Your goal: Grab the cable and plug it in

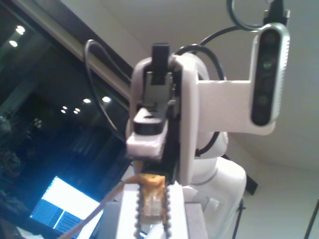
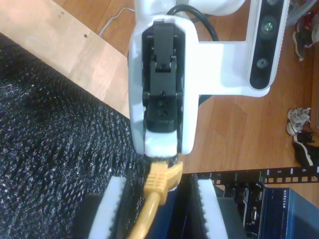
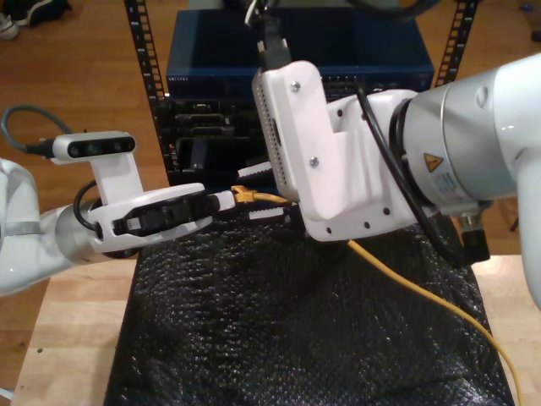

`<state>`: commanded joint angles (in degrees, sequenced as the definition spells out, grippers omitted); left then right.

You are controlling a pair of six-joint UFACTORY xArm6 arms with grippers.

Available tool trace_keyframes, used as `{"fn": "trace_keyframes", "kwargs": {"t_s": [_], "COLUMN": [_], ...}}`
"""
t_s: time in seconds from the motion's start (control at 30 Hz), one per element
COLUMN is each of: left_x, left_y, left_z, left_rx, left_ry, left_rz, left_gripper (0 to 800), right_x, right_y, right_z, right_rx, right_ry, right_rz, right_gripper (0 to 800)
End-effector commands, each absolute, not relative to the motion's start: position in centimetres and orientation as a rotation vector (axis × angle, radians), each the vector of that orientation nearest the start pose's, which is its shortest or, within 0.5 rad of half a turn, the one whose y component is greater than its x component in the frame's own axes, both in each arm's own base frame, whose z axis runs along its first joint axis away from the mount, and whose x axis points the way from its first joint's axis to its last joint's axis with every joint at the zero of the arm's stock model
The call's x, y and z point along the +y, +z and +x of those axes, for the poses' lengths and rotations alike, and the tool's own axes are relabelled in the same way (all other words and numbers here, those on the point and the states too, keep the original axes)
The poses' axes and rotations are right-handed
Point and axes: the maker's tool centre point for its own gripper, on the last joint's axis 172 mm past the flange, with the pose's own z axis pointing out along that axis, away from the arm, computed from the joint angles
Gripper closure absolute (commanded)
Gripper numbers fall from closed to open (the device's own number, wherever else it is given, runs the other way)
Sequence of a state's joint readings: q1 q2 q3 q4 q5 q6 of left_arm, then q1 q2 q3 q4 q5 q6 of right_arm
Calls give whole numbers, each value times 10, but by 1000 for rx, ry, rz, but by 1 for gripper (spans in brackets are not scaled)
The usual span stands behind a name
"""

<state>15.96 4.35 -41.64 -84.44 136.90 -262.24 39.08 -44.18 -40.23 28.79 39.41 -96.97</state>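
The orange-yellow cable (image 3: 423, 292) trails over the black mat toward the exterior view's lower right. Its plug (image 3: 245, 194) hangs in the air in front of the rack. My first gripper (image 3: 226, 200), on the arm at the exterior view's left, is shut on that plug (image 1: 152, 204), which sits between its toothed pads (image 1: 172, 209). My second gripper (image 2: 160, 181), on the big arm at the exterior view's right, faces the first nose to nose. Its pads (image 2: 115, 209) stand apart with the cable (image 2: 149, 211) running between them, with a gap on each side.
A black rack with a blue switch (image 3: 338, 51) stands behind the grippers, and a Netgear unit (image 2: 289, 204) sits in it. The black bubble mat (image 3: 279, 330) covers a wooden table (image 3: 68, 330). Shoes (image 2: 301, 132) lie on the wood floor. A lit screen (image 1: 65, 206) glows below a dark window.
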Motion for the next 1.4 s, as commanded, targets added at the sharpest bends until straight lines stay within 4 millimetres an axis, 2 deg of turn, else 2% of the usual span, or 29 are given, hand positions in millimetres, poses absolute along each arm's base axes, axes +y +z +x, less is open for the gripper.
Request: {"fn": "trace_keyframes", "kwargs": {"t_s": [0.23, 0.63, 0.87, 1.4], "left_x": [-164, -163, -163, -162], "left_y": [421, 422, 421, 421], "left_z": [293, 291, 291, 291], "left_rx": [-591, -574, -571, -548], "left_ry": [512, 481, 476, 434], "left_rz": [812, 807, 806, 812], "left_gripper": [787, 787, 787, 780], "right_x": [322, 322, 322, 322], "right_y": [432, 435, 434, 431], "right_z": [298, 300, 300, 298], "right_rx": [2500, 2485, 2486, 2492], "right_ry": [1378, 1391, 1389, 1384], "right_rz": [1376, 1375, 1376, 1378], "right_gripper": [497, 497, 563, 593]}}
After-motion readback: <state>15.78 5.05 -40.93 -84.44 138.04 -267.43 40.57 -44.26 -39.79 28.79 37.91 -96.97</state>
